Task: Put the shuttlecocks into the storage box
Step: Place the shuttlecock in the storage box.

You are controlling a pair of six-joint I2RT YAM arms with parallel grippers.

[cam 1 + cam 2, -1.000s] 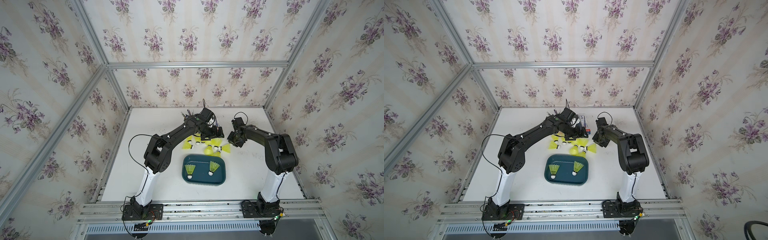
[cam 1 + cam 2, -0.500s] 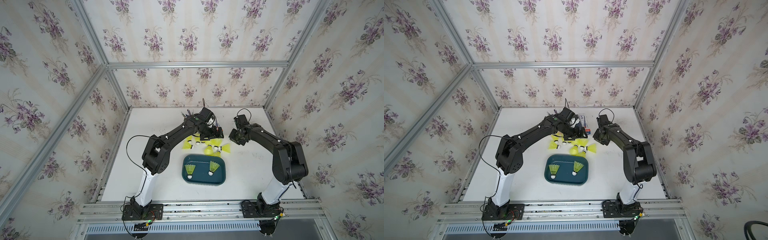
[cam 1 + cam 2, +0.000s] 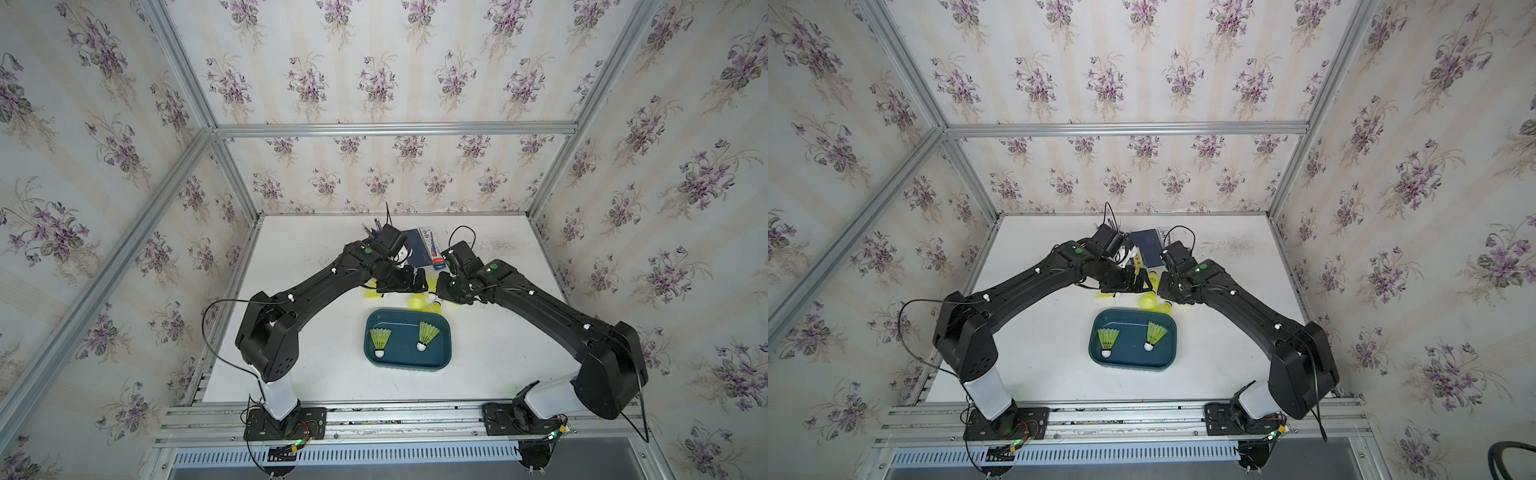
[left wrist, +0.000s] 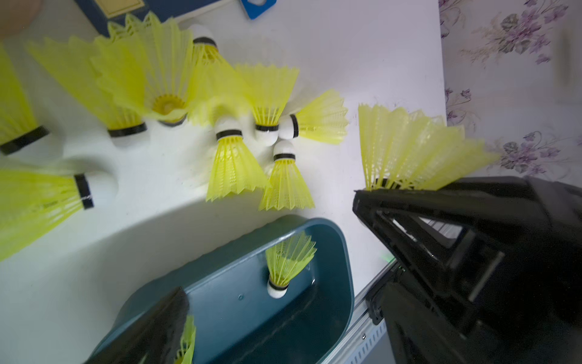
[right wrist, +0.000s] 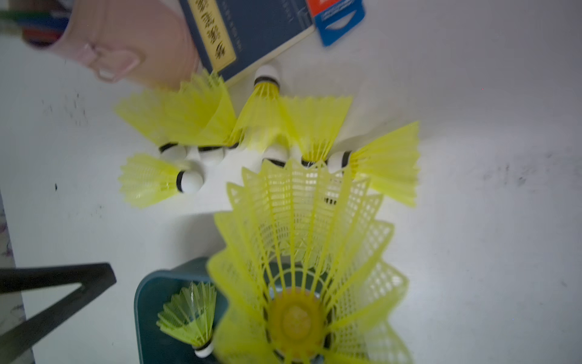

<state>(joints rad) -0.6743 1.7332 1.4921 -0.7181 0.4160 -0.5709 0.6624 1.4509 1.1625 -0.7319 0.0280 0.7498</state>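
Note:
The teal storage box (image 3: 446,353) (image 3: 1129,362) lies at the table's middle front with two shuttlecocks (image 3: 380,338) (image 3: 427,332) lying in it. Several more neon shuttlecocks (image 3: 415,301) (image 4: 234,164) (image 5: 151,179) lie in a pile just behind it. My right gripper (image 3: 441,294) (image 5: 296,334) is shut on one shuttlecock (image 5: 302,252) (image 4: 409,151) by its base. Its skirt hides the fingers, and the box (image 5: 148,299) shows behind it. My left gripper (image 3: 411,283) (image 4: 289,331) hangs open over the pile's left side and holds nothing.
A pink pen cup (image 5: 126,41), a dark blue book (image 3: 417,249) (image 5: 252,28) and a red-and-blue card pack (image 3: 432,249) stand right behind the pile. Papered walls close in three sides, and a metal rail (image 3: 374,415) runs along the front.
My right arm has risen and its gripper has shifted left toward the pile and the box. The left arm has shifted left and stays open.

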